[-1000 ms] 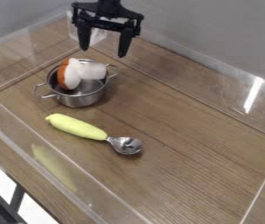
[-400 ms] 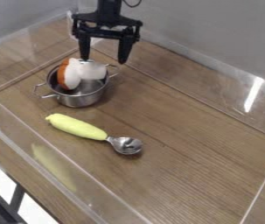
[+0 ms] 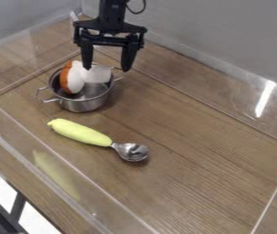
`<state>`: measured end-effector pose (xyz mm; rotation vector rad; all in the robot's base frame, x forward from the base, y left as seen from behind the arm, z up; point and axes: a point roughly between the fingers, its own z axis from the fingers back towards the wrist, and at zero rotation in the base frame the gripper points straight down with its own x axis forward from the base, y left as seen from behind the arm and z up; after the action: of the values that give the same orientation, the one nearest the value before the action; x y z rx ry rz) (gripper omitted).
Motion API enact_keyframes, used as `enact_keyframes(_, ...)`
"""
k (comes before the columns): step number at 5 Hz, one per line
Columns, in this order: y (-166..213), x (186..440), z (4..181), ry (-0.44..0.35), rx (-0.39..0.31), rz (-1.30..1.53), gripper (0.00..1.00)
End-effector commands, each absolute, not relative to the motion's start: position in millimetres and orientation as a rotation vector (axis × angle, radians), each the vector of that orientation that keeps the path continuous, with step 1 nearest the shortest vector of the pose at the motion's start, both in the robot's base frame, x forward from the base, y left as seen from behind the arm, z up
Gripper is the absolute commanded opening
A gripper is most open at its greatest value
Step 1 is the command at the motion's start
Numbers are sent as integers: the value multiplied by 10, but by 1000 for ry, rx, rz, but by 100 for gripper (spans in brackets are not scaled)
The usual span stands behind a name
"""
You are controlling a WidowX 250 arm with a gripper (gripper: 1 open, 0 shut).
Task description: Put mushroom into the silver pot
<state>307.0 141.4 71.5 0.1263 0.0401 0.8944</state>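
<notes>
The mushroom [image 3: 77, 79] lies on its side inside the silver pot [image 3: 79, 94] at the left of the table, its orange-red cap to the left and its white stem to the right, poking above the rim. My gripper [image 3: 109, 60] hangs just above and behind the pot, pointing down. Its black fingers [image 3: 90, 56] stand wide apart with nothing between them, the left fingertip close above the mushroom's stem.
A metal spoon with a yellow handle [image 3: 97, 139] lies on the wooden table in front of the pot. Clear acrylic walls [image 3: 265, 99] ring the tabletop.
The gripper has sunk a little toward the pot and rolled slightly, staying open. The mushroom, pot and spoon have not moved.
</notes>
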Motion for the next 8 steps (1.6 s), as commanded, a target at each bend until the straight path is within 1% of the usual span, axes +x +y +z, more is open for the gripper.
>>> enact_keyframes(1,1590,3036,858,-4,139,874,100)
enact_keyframes(3,1398,2953,905,-9,128,797,100)
enact_keyframes(4,1433,2923,946,-10,121,791,100)
enact_keyframes(5,1460,2899,992,-8,118,772,0)
enact_keyframes(6,1492,2882,1040,-8,116,741,100)
enact_keyframes(8,1660,2893,945,-2,109,738,100)
